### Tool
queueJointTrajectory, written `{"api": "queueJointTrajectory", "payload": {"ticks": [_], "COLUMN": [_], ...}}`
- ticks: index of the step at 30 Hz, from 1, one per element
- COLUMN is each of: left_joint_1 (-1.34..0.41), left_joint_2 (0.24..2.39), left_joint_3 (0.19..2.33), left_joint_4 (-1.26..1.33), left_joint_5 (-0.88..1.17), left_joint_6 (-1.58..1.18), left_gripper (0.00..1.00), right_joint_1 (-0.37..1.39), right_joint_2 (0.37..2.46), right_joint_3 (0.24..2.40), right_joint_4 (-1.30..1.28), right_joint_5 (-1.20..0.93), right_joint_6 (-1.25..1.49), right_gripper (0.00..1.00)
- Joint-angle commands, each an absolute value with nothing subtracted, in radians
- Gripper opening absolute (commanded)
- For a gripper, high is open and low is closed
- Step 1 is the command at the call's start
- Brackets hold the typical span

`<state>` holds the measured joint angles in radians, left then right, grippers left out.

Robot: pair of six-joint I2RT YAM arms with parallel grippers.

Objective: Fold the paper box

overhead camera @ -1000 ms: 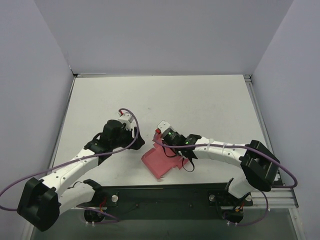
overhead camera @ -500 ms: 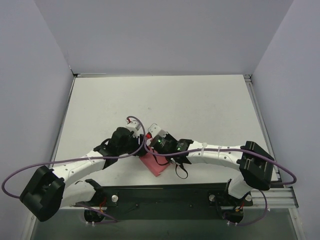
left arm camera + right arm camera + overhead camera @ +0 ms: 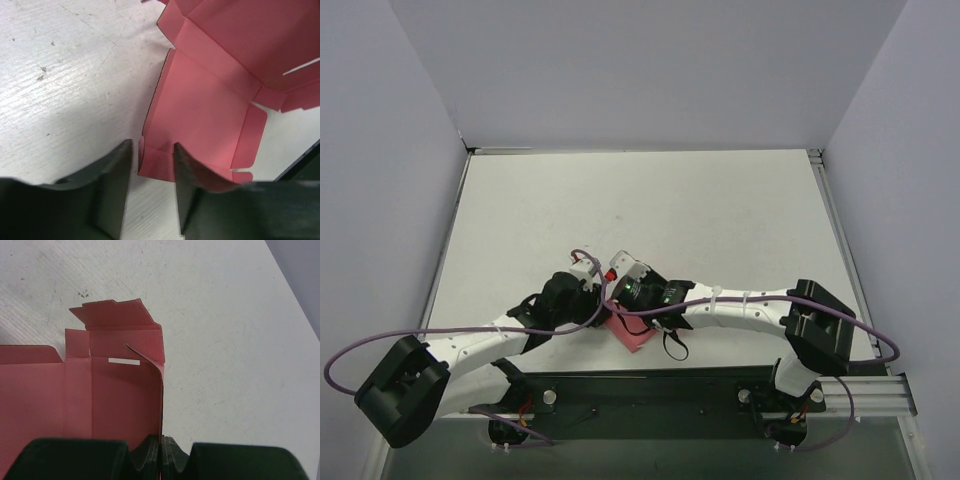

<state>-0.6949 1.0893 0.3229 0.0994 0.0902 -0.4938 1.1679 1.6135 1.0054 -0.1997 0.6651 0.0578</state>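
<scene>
Right jaws pinch the paper box (image 3: 115,400) by an upright edge; left jaws, spread, straddle its corner flap.

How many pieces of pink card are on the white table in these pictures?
1. The pink-red creased card box lies at the white table's near edge, between the left gripper and the right gripper, which pinches one edge. More could hide beneath them.

Open table (image 3: 650,200) beyond, 2 arms (image 3: 740,305) crowding paper box (image 3: 636,338)
</scene>
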Motion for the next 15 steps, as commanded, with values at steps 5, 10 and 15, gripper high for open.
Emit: {"api": "queueJointTrajectory", "payload": {"ticks": [5,10,15], "left_joint_1": [-0.716,-0.723,-0.726], "left_joint_2": [1.132,1.123,1.112], "left_joint_3": [0.313,0.29,0.27], "left_joint_4": [0.23,0.27,0.316], "left_joint_5": [0.077,0.077,0.087], "left_joint_6": [-0.503,-0.537,-0.572], "left_gripper": [0.05,0.01,0.0], "right_joint_1": [1.245,1.295,1.321], "right_joint_2": [1.637,1.669,1.701], "right_joint_3": [1.066,1.085,1.08], "right_joint_4": [-0.256,-0.29,-0.313], "right_joint_5": [0.756,0.738,0.706], "right_joint_6": [0.1,0.147,0.19], "right_gripper": [0.0,0.0,0.0]}}
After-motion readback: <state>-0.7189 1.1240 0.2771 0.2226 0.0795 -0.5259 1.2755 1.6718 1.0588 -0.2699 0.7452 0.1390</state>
